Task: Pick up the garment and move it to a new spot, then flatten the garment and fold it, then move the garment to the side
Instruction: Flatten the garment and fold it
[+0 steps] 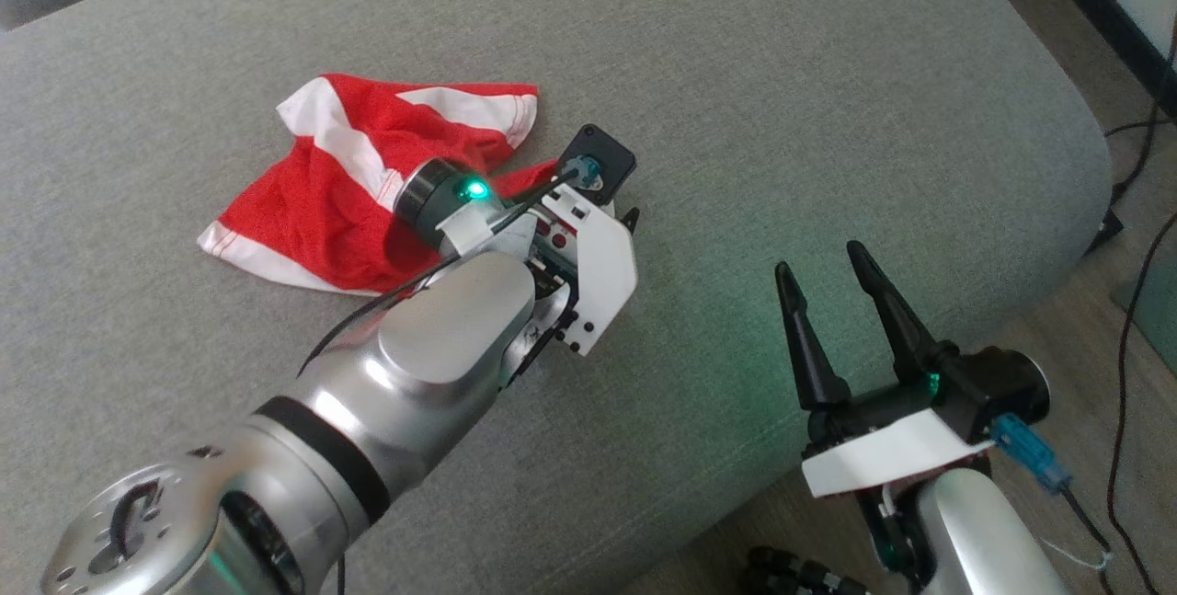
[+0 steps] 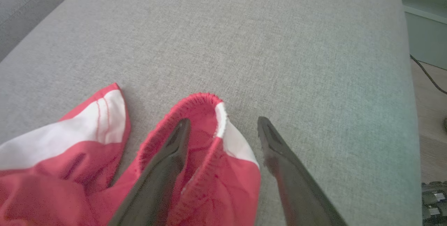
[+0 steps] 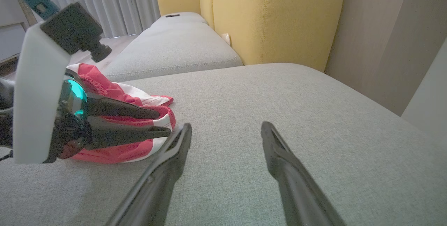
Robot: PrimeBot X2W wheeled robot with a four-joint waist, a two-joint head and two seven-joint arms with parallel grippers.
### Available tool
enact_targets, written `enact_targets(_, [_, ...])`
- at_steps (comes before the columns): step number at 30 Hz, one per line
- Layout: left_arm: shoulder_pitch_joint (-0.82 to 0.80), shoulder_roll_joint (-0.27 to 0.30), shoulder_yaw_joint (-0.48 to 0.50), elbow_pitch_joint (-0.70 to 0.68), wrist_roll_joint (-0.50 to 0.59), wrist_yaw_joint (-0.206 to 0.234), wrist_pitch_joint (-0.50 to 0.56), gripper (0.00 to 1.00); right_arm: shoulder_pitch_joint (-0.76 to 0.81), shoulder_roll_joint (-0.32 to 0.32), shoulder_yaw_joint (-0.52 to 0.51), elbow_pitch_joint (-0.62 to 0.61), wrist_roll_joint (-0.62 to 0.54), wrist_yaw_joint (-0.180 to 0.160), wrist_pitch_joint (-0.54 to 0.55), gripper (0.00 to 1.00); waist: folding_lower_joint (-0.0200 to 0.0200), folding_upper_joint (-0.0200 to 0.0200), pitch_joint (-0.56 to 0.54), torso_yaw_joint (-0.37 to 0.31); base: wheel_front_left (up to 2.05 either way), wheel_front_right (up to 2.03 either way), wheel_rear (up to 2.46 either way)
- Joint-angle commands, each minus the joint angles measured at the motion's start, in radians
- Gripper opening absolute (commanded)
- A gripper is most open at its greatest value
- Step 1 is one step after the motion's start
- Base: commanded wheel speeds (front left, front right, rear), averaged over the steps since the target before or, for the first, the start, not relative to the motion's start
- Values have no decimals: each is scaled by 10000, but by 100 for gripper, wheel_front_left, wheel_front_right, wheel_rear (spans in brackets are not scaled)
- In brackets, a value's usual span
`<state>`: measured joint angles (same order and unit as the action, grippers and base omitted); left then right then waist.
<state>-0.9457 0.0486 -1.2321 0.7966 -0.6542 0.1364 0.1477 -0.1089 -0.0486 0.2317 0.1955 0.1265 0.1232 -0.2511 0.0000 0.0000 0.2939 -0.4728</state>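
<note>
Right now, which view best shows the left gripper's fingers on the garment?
Left wrist view: the open left gripper straddles a hemmed fold of the garment, one finger over cloth, one over bare cushion. Right wrist view shows those fingers side-on against the cloth. Head view: the wrist mostly blocks the fingers.

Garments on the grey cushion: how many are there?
1. The crumpled red-and-white garment lies on the cushion, upper left in the head view, with the open left hand straddling one fold. Anything beneath it is hidden.
</note>
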Motion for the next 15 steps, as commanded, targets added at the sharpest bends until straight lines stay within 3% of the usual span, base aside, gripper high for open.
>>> enact_targets(1, [-565,16,163,-163,-84,4,13,100,-280,-18,240,-329,77,75,-107,100,0,0,22,-33,0,0,0])
enact_targets(3, [-609,16,72,-78,-216,-29,18,100,-299,-17,278,-321,101,75,-107,100,0,0,40,-73,0,0,0])
enact_targets(4, [-629,16,29,-42,-261,-29,-2,95,-305,-17,292,-312,110,75,-107,100,0,0,43,-87,0,0,0])
enact_targets(5, [-641,16,-5,-24,-313,-34,-44,58,-310,-17,296,-306,121,75,-107,100,0,0,41,-95,0,0,0])
enact_targets(6, [-651,16,-35,-18,-368,-35,-108,44,-311,-17,295,-302,130,75,-107,100,0,0,33,-98,0,0,0])
enact_targets(7, [-674,16,-66,-44,-406,-44,-209,18,-310,-17,293,-297,135,75,-107,100,0,0,18,-95,0,0,0])
enact_targets(8, [-698,16,-103,-76,-435,-56,-292,0,-307,-17,296,-286,135,75,-107,100,0,0,-5,-85,0,0,0])
enact_targets(15, [-788,16,-314,-437,-616,-214,-626,0,-287,-17,364,-161,-35,75,-107,100,0,0,-454,21,0,0,0])
